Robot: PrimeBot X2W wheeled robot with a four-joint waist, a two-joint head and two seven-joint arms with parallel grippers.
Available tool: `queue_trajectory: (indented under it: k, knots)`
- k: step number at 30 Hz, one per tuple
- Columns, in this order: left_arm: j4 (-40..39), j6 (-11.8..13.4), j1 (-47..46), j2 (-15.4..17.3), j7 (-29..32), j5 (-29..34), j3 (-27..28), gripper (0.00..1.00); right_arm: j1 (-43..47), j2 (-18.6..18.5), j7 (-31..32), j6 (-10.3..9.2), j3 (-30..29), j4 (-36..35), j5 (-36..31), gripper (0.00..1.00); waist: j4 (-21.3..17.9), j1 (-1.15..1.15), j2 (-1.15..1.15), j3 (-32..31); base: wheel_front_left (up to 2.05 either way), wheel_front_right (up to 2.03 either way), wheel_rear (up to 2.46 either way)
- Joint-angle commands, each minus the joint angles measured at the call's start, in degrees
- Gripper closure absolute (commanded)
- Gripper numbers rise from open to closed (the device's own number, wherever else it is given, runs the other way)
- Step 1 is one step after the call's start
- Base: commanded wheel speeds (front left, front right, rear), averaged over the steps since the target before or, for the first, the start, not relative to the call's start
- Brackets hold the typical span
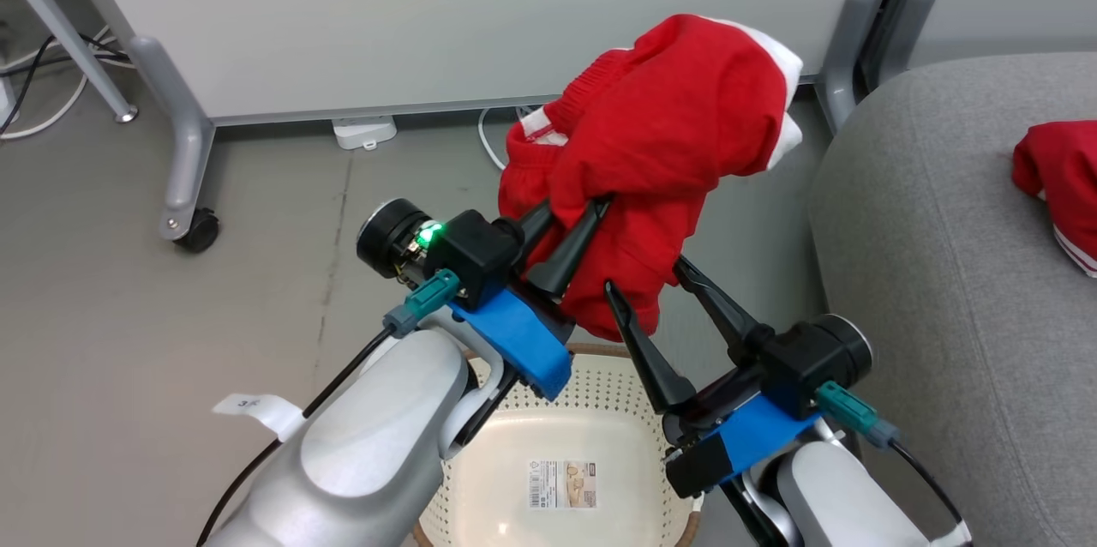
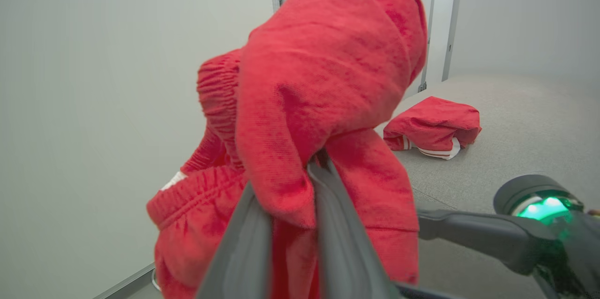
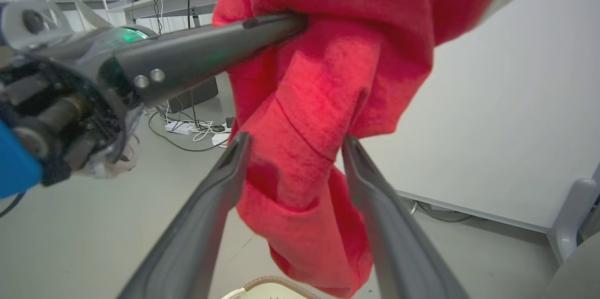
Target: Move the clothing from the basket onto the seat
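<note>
A red garment (image 1: 660, 127) with white trim hangs in the air above the cream basket (image 1: 600, 384). A fold of it is pinched tight between the narrow left jaws. The right jaws stand wide, one finger either side of its lower end. A second red garment (image 1: 1058, 178), white-striped, lies on the grey seat (image 1: 926, 290) at the right.

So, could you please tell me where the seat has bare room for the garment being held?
The seat is bare from its rounded edge by the basket across to the red garment lying on it; only around that garment is it crowded. The held garment, shut in the left tool, could likely go there.
</note>
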Motion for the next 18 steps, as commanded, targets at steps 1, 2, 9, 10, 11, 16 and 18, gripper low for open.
queue_trajectory:
  k: [1,2,9,10,11,16,18]
  knots:
    - [-0.31,-0.06,-1.24,-0.27,-0.28,0.27,-0.15,1.0,-1.69,-0.04,-0.02,0.03,0.72,1.5,0.86,0.0,0.51,0.0,0.0,0.41,0.0,0.0,0.0]
    - [-0.31,-0.08,-1.28,-0.41,-0.28,0.26,-0.33,1.0,-2.38,-0.03,-0.03,0.03,1.05,2.26,1.2,0.0,0.69,0.0,0.0,0.58,0.0,0.0,0.0]
    - [-0.23,-0.1,-1.38,-1.0,-0.35,0.12,-1.42,1.0,-5.54,-0.03,-0.02,0.03,1.65,4.91,3.66,0.0,1.62,0.0,0.0,1.18,0.0,0.0,0.0]
    - [-0.26,-0.1,-1.4,-1.04,-0.35,0.07,-1.54,1.0,-5.78,-0.03,-0.02,0.03,1.69,5.12,4.21,0.0,1.71,0.0,0.0,1.23,0.0,0.0,0.0]
    - [-0.24,-0.11,-1.41,-1.05,-0.35,0.01,-1.62,1.0,-5.96,-0.03,-0.02,0.03,1.77,5.38,4.52,0.63,1.79,0.0,0.0,1.26,0.0,0.0,0.0]
    - [0.01,-0.12,-1.28,-1.13,-0.35,-0.18,-2.01,1.0,-6.22,-0.03,-0.02,0.03,2.18,5.7,5.53,1.0,1.84,0.0,0.0,1.22,0.0,0.0,0.0]
    - [0.03,-0.13,-1.21,-1.02,-0.36,-0.24,-2.06,1.0,-6.07,-0.02,-0.02,0.03,2.22,5.69,5.57,1.0,1.76,0.0,0.0,1.17,0.0,0.0,0.0]
